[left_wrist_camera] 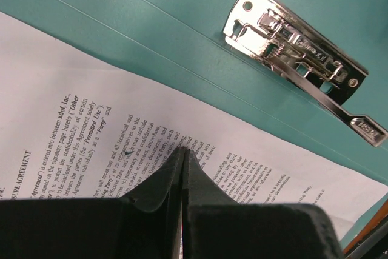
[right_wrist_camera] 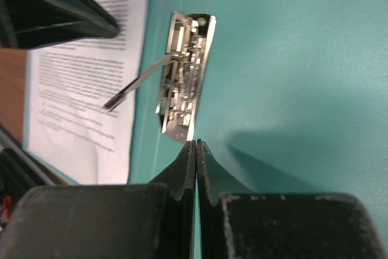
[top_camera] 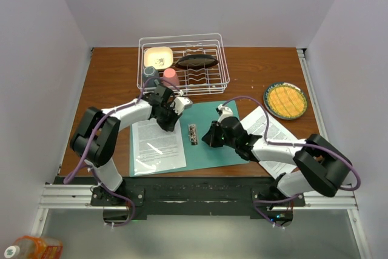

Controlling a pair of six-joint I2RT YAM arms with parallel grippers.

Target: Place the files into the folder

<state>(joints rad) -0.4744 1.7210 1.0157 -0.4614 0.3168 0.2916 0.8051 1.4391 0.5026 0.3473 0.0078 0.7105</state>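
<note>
The teal folder [top_camera: 209, 113] lies open and flat on the table. A printed white sheet [top_camera: 156, 144] lies on its left half. The metal clip [top_camera: 193, 134] sits at the spine with its lever raised. More printed sheets [top_camera: 271, 129] lie to the right, partly under my right arm. My left gripper [top_camera: 171, 122] is shut, its tips down at the sheet's [left_wrist_camera: 91, 125] top edge near the clip [left_wrist_camera: 297, 47]. My right gripper [top_camera: 208, 138] is shut, and in the right wrist view its tips [right_wrist_camera: 196, 144] are right at the near end of the clip [right_wrist_camera: 185, 83] over the folder [right_wrist_camera: 291, 59].
A white wire dish rack [top_camera: 183, 65] stands behind the folder, holding a cream bowl, two cups and a dark oval item. A green-rimmed plate with a yellow mat [top_camera: 285, 100] lies at the right. White walls close in both sides and the back.
</note>
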